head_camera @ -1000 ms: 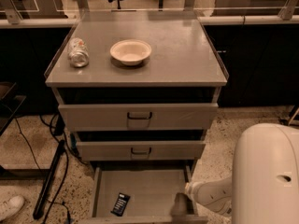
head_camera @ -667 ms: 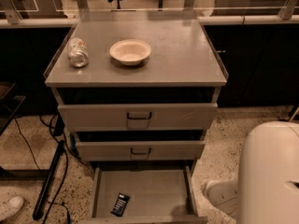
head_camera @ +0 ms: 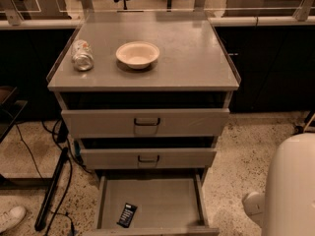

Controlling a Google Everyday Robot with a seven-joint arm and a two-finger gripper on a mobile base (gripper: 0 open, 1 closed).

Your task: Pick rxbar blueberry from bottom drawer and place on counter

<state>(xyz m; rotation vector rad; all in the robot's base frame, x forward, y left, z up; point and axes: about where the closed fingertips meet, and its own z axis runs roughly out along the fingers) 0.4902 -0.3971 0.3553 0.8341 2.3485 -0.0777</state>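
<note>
- One camera view only, looking down at the front of a grey cabinet.
- One rxbar blueberry [head_camera: 127, 214] lies flat on the floor of the bottom drawer [head_camera: 162, 200], which is pulled out. The bar is in the front left part, near the front edge and a bit askew, with bare drawer floor all around it.
- Handling guess: it looks thin and light, with a crinkly wrapper that's probably a bit slick. The inside should be firm enough not to crush easily. Lying that flat makes it awkward, so pinching across the short width near the middle seems the safest hold.
- The pincer is in shot at the lower right, shut, with nothing clearly held. The white robot body [head_camera: 293, 186] and a rounded arm piece [head_camera: 253, 206] show at the right, beside the drawer and outside it.
- Three drawers in total, and the two upper drawers [head_camera: 145, 123] sit shut with dark handles.
- On the counter surface [head_camera: 187, 58] there's one crushed can [head_camera: 82, 54] and one pale bowl [head_camera: 138, 54], both on the left half. The right half looks like the obvious spot for the bar.
</note>
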